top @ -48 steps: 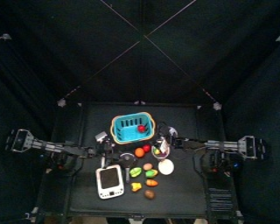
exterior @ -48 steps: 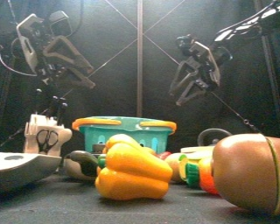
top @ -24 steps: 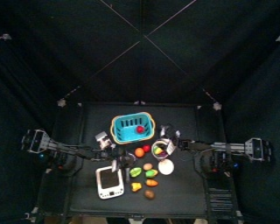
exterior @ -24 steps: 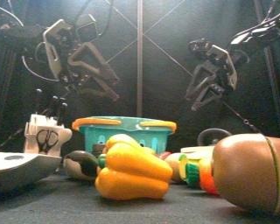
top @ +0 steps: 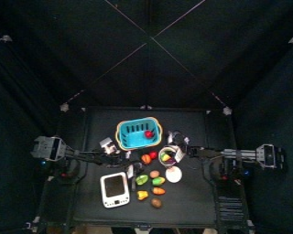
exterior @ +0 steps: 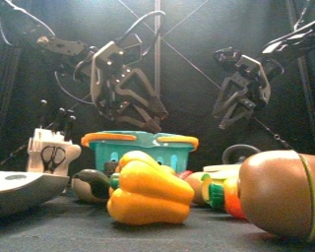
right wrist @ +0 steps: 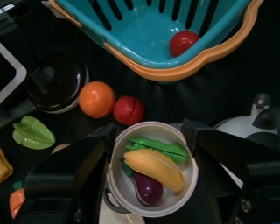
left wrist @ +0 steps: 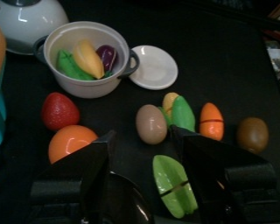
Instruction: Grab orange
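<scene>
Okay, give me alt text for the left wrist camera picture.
The open left gripper hangs over toy food on a black table, with the orange just beside one jaw. Farther off, a white pot holds toy vegetables.

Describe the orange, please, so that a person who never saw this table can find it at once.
Start at the teal basket and go to the white pot that holds toy vegetables. Between them, on the black table, lie two round fruits side by side. The orange is the plain orange ball; its neighbour is red.
</scene>
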Robot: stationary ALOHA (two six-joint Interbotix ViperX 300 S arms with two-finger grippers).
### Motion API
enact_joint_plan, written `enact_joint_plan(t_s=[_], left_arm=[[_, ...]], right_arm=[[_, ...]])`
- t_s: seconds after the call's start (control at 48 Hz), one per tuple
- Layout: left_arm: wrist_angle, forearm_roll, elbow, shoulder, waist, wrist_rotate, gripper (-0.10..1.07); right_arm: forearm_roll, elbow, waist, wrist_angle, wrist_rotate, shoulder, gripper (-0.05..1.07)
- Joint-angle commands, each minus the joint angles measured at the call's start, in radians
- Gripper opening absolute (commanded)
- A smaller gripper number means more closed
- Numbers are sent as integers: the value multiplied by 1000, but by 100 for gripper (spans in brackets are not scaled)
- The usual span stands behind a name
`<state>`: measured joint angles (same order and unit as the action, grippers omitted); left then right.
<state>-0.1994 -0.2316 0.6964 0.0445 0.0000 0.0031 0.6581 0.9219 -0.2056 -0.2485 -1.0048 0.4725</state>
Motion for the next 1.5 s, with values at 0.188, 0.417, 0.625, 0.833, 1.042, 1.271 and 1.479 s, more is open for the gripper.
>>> enact_joint_plan(t_s=[0.188, 0.417, 0.625, 0.833, 1.042, 1.271, 1.479], left_arm=[[64, 48, -77, 52, 29, 2, 87], [77, 215, -92, 64, 40, 3, 87], [117, 419, -106, 67, 46, 3, 87], [250, 572, -138, 86, 54, 2, 89], [431, 646, -216, 133, 54, 0, 89], [474, 669, -253, 155, 51, 0, 89], [480, 667, -252, 155, 52, -2, 95]], right_arm=[[2, -6, 0, 5, 3, 15, 93], [2, -6, 0, 5, 2, 9, 93], [-3, -2, 0, 5, 2, 6, 93], [-15, 0, 0, 6, 2, 3, 93], [-20, 3, 0, 5, 2, 2, 93], [-23, 3, 2, 6, 2, -9, 93], [-26, 3, 0, 6, 0, -18, 93]])
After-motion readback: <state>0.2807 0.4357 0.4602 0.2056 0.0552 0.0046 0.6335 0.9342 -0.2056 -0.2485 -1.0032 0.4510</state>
